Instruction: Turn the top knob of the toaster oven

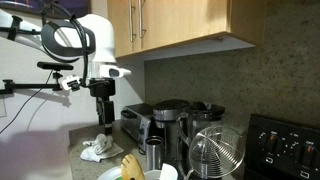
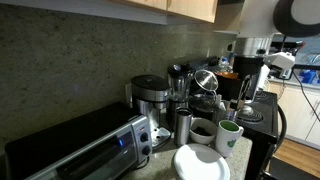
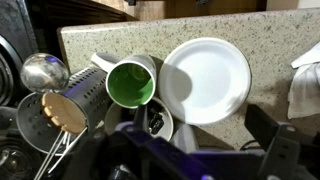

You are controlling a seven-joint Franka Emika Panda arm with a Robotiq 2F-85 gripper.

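The toaster oven [image 2: 85, 152] is a low silver box with a dark glass front at the near left, its knobs [image 2: 145, 132] on the right end of the front. It also shows behind the coffee maker in an exterior view [image 1: 133, 121]. My gripper [image 1: 103, 122] hangs pointing down over the counter, well apart from the toaster oven, and shows at the far end in an exterior view [image 2: 248, 98]. In the wrist view its fingers [image 3: 200, 150] are spread wide and hold nothing. The toaster oven is out of the wrist view.
A black-and-silver coffee maker [image 2: 152, 98] stands beside the toaster oven. A green-lined mug [image 3: 130, 83], a white plate [image 3: 205, 80], a bowl [image 2: 202, 130] and a steel cup [image 2: 183, 124] crowd the counter. A cloth [image 1: 99, 150], a wooden utensil and a black stove [image 1: 290, 145] are nearby.
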